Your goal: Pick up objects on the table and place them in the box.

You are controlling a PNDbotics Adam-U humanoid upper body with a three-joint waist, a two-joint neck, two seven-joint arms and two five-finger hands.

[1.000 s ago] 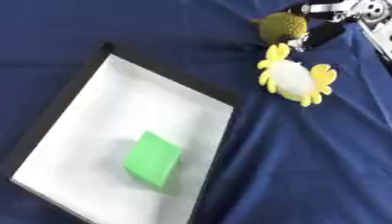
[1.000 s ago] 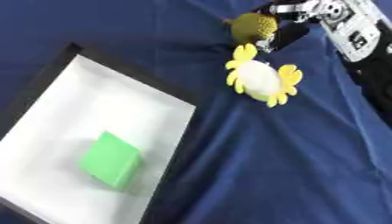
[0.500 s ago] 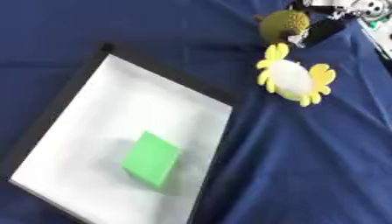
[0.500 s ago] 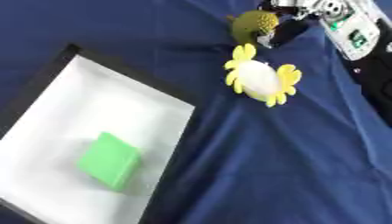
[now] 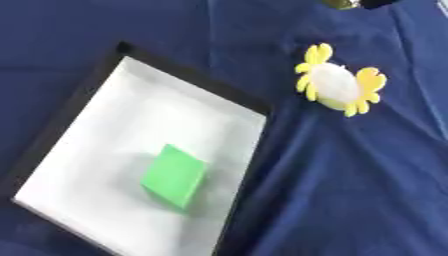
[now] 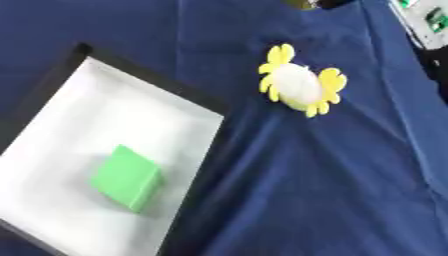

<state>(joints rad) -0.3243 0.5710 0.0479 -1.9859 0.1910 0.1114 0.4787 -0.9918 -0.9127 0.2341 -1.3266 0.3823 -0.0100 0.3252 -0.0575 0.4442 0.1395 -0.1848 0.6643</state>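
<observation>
A blue cloth (image 5: 350, 190) covers the table, lying in soft folds. On the robot's left sits the box (image 5: 131, 67), a shallow tray with a black rim and a white floor, set askew so that one corner points toward the far side. A green block (image 5: 175, 175) lies flat on the white floor, toward the near half of the box, clear of the walls.

To the right of the box, on the cloth and well apart from its rim, lies a crab toy (image 5: 337, 86): a white, rounded body with yellow claws and legs fanned out on both sides. Nothing touches it.

At the top edge, beyond the crab toy, a sliver of an olive-yellow round thing (image 6: 302, 4) shows, with a dark shape (image 6: 337, 3) just beside it on the right. So little of either is in view that it cannot be told whether the dark shape is part of the right hand, nor whether any fingers are spread, pressed together or pinching the round thing. At the upper right corner of the right eye view, part of the robot's arm (image 6: 424, 22) shows as pale panels with green marks. The left hand shows in neither view.
</observation>
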